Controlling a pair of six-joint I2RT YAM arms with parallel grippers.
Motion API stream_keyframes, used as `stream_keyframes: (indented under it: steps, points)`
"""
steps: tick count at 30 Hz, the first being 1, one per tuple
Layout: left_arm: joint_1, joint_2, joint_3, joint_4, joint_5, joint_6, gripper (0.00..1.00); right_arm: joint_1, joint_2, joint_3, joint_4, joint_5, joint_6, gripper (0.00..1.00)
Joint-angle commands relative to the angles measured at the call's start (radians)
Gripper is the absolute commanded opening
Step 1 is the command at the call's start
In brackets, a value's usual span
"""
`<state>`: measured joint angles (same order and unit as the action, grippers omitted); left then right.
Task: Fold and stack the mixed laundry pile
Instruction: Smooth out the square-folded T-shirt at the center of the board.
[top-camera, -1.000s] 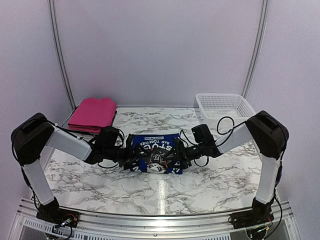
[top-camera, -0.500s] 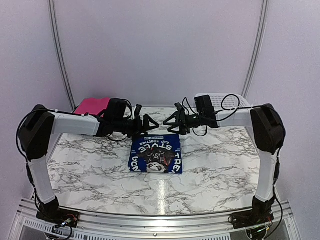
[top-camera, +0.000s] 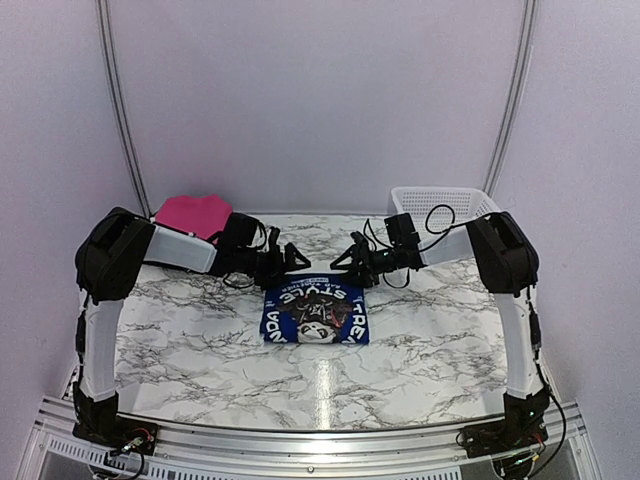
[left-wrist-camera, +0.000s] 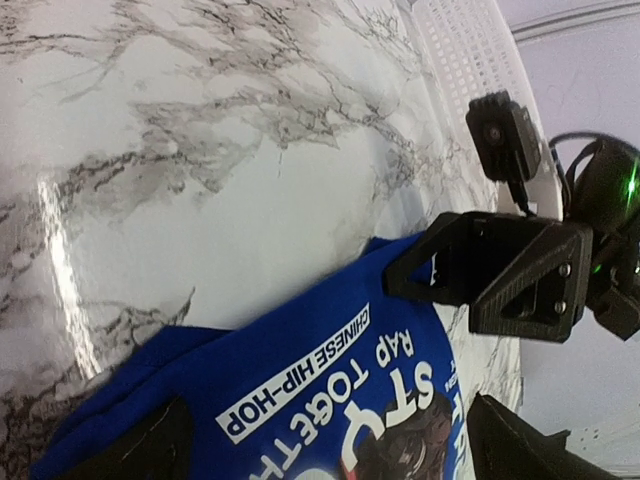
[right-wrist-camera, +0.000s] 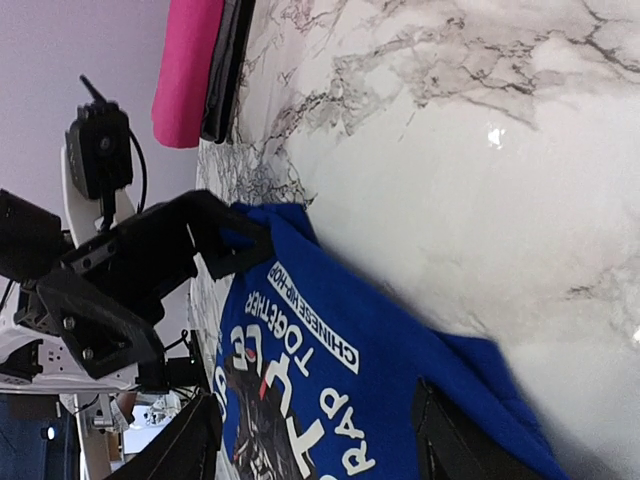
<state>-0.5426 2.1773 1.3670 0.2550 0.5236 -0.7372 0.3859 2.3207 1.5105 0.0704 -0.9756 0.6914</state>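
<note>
A smaller royal blue cloth garment (top-camera: 315, 313), folded into a rectangle with white lettering and a printed picture facing up, was seen lying flat at the middle of the white marble-patterned table (top-camera: 200, 340). The large magenta-pink cloth garment (top-camera: 190, 212) was found folded at the far left corner, resting on a flat dark grey tray (right-wrist-camera: 228, 80), well apart from the blue one. A white plastic mesh basket (top-camera: 445, 205) was placed at the far right corner. The left gripper (top-camera: 288, 262) was held low at the blue garment's far left corner, its 2 fingers spread wide with nothing pinched between them. The right gripper (top-camera: 350, 262) was held opposite, at the far right corner, its 2 fingers likewise parted, with the blue cloth lying loose beneath them. The 2 grippers were pointed toward each other, near but not touching.
</note>
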Motion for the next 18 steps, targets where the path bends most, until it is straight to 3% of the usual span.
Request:
stream_keyframes:
  steps: [1,5,9,12,18]
  points:
    - [-0.045,-0.125,-0.083,-0.187,-0.057,0.109,0.99,-0.012,-0.062,0.039,-0.065,0.012,-0.017,0.65]
    - [-0.082,-0.299,-0.092,-0.360,-0.272,0.294,0.99,-0.013,-0.238,-0.031,-0.159,0.054,-0.050,0.65]
    - [-0.205,-0.390,-0.043,-0.488,-0.455,0.566,0.99,-0.025,-0.416,-0.133,-0.287,0.143,-0.138,0.66]
    - [-0.295,-0.363,0.015,-0.549,-0.510,0.706,0.99,-0.042,-0.519,-0.205,-0.360,0.208,-0.205,0.68]
    - [-0.450,-0.199,0.177,-0.551,-0.557,0.863,0.99,-0.120,-0.673,-0.419,-0.346,0.238,-0.217,0.74]
